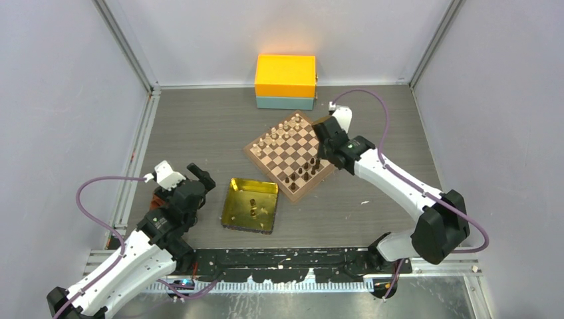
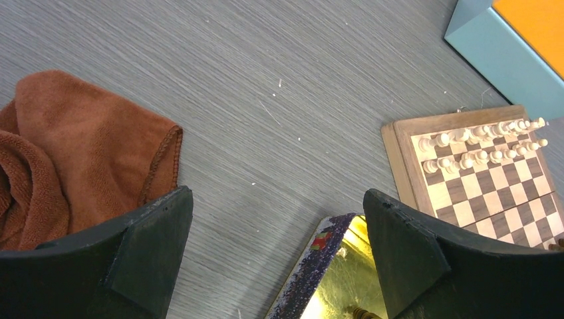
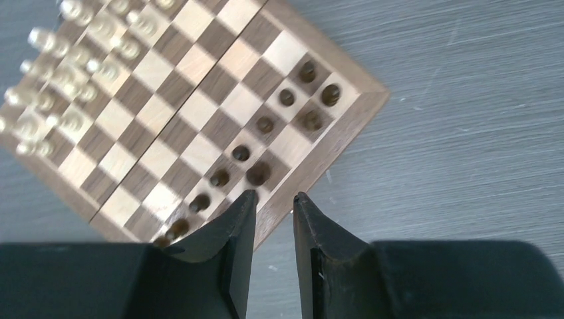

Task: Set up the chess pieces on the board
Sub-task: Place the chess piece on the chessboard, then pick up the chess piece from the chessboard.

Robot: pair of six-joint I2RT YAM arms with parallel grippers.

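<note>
Hovering right over the tan border of the square checkered wooden chessboard (image 3: 199, 106), the right gripper (image 3: 275, 197) has its two black fingers a small gap apart with nothing between them, so it's let go and empty. Just past its tips stand the tiny dark-brown wooden chessmen (image 3: 258, 174), lined up in two rows along that edge of the board, the outer row only partly filled. The pale beige wooden chessmen (image 3: 73, 86) crowd the opposite edge. Over on the other side, the left gripper (image 2: 276, 199) hangs above the grey table (image 2: 299, 80) with its jaws spread wide, gripping nothing. Near it are a crumpled rust-brown cloth (image 2: 80, 153) and a shiny gold square tray (image 1: 236, 199) with two small chessmen (image 1: 253, 212) standing in it.
</note>
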